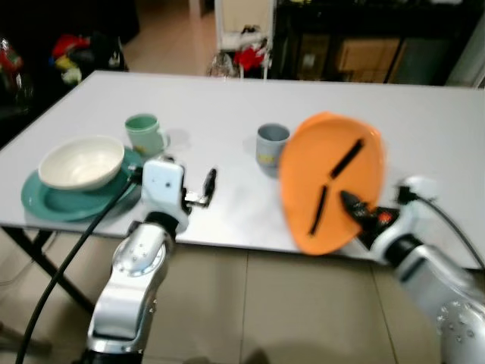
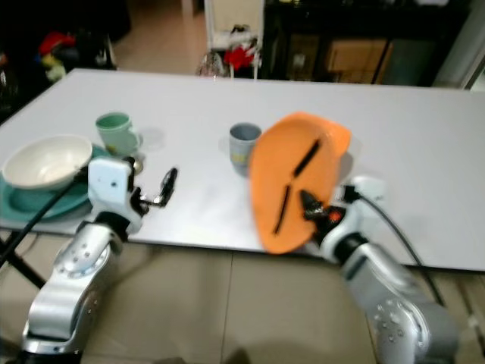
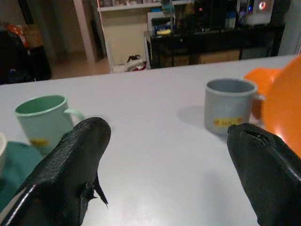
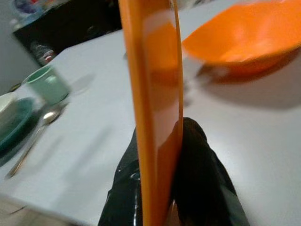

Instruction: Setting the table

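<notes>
While left end effector [image 3: 169,174] gapes wide, right end effector [image 4: 164,188] clamps orange plate [image 1: 332,182] upright.

My orange plate [image 1: 332,182] hides most of the orange bowl [image 4: 244,40] behind it. The spoon [image 4: 33,136] is blurred, and the teal plate [image 1: 45,199] sits partly under the white bowl [image 1: 82,161].

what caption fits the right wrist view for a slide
Right gripper clamps an orange plate on edge above the white table, an orange bowl behind it.
</notes>
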Available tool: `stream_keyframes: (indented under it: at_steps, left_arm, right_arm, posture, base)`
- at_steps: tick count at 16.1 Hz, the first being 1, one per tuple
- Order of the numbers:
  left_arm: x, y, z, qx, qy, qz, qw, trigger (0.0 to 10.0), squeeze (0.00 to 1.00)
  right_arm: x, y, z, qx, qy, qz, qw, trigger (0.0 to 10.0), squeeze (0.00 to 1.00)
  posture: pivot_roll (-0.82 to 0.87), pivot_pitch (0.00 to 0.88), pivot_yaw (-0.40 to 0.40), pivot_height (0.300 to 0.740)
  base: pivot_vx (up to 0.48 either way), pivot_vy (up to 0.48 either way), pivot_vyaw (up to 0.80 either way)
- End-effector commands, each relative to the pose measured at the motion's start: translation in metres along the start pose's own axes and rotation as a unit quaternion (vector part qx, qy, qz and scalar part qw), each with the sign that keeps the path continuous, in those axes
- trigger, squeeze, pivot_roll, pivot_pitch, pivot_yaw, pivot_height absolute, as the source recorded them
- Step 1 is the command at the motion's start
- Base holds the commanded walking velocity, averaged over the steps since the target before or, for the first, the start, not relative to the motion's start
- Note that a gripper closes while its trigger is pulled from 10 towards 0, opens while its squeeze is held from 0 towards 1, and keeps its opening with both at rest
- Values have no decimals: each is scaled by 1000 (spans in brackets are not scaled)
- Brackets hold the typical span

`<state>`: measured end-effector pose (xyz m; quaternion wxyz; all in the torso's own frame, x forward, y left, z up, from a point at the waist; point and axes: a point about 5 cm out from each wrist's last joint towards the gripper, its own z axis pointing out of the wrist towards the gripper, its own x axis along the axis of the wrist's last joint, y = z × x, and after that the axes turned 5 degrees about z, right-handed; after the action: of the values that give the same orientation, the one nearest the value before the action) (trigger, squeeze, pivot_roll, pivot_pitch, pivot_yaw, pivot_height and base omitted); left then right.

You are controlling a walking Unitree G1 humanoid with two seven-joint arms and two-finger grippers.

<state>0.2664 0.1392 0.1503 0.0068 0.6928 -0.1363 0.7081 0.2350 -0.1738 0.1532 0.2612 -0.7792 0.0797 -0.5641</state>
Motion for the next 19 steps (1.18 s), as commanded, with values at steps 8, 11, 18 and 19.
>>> stream_keyframes:
  at_steps: [8, 11, 18, 19]
  left_arm:
    - [4, 26, -4, -208, -18, 0, 978, 10000, 0]
    - [5, 32, -14, -278, -36, -10, 960, 10000, 0]
    - [4, 30, -15, -279, -42, -12, 959, 10000, 0]
    - [4, 30, -15, -279, -42, -12, 959, 10000, 0]
  right_arm:
    - [-9, 15, 22, -11, -52, 274, 960, 10000, 0]
    - [-13, 34, 30, -56, -31, 407, 911, 10000, 0]
    - [0, 61, 40, -107, 19, 471, 876, 10000, 0]
    - [0, 61, 40, -107, 19, 471, 876, 10000, 0]
  posture:
    - [44, 0, 28, 740]
    - [50, 0, 29, 740]
    - [51, 0, 35, 740]
    - [51, 0, 35, 740]
  base:
    - [0, 0, 0]
    - [0, 0, 0]
    - [0, 0, 0]
    - [0, 0, 0]
